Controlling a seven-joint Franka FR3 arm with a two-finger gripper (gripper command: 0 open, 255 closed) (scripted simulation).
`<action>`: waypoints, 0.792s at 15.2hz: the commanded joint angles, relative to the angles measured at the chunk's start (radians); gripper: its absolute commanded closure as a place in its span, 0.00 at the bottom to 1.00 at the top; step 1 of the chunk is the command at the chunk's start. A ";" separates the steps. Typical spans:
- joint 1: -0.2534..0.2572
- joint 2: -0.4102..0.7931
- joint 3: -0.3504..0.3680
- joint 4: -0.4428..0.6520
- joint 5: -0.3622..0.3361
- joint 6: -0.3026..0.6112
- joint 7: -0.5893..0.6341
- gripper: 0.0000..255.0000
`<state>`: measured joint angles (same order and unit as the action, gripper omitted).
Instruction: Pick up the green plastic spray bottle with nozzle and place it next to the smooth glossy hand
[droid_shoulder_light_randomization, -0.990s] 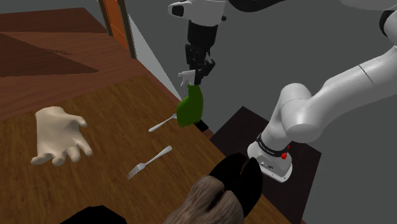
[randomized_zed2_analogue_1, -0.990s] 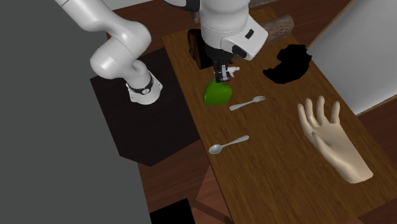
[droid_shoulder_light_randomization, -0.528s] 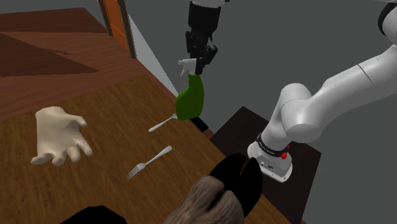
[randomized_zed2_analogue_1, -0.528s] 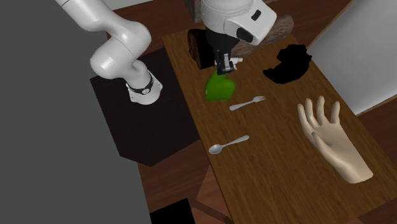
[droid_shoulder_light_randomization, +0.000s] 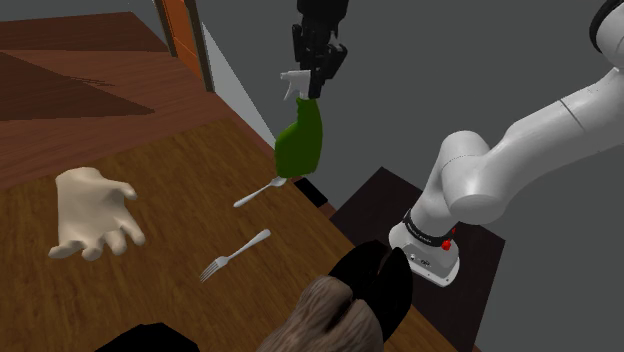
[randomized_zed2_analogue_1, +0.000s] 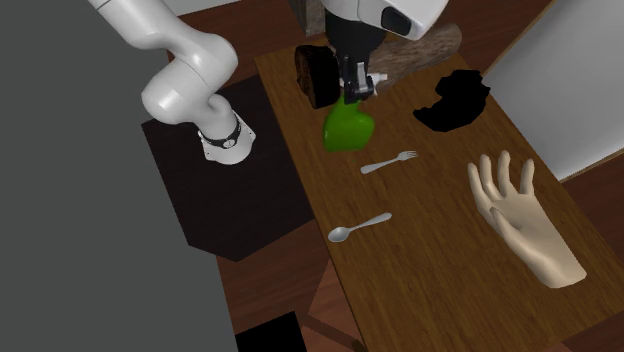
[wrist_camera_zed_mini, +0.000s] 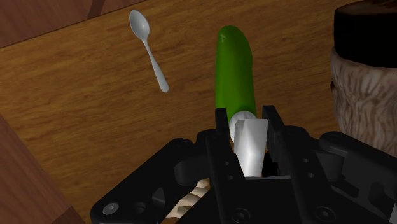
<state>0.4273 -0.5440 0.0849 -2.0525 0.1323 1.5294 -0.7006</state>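
The green spray bottle (droid_shoulder_light_randomization: 300, 148) with a white nozzle (droid_shoulder_light_randomization: 298, 82) hangs in the air above the wooden table (droid_shoulder_light_randomization: 170, 280), near the edge by the stand. My gripper (droid_shoulder_light_randomization: 315, 75) is shut on its nozzle end, and the green body dangles below. From the second exterior view the bottle (randomized_zed2_analogue_1: 348, 128) hangs under the gripper (randomized_zed2_analogue_1: 355, 88). In the wrist view the black fingers clasp the white nozzle (wrist_camera_zed_mini: 249, 143) and the gripper (wrist_camera_zed_mini: 245, 121) looks down the bottle (wrist_camera_zed_mini: 235, 70). The pale glossy hand (droid_shoulder_light_randomization: 90, 212) lies flat far across the table (randomized_zed2_analogue_1: 430, 270), also seen as the hand (randomized_zed2_analogue_1: 520, 218).
A spoon (droid_shoulder_light_randomization: 258, 192) and a fork (droid_shoulder_light_randomization: 235, 255) lie on the wood between the bottle and the hand. A furry brown object with a black top (droid_shoulder_light_randomization: 340, 310) stands near the stand. A black shape (randomized_zed2_analogue_1: 452, 100) lies at the table's end.
The gripper has risen with the bottle, which now hangs higher above the table. The hand, spoon and fork have not moved.
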 joint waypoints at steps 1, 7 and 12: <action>-0.001 0.007 -0.002 0.035 -0.001 -0.028 0.002 1.00; -0.001 0.039 -0.004 0.145 -0.004 -0.106 0.010 1.00; -0.002 0.072 -0.006 0.244 -0.005 -0.171 0.017 1.00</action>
<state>0.4252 -0.4763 0.0780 -1.8270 0.1266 1.3718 -0.6866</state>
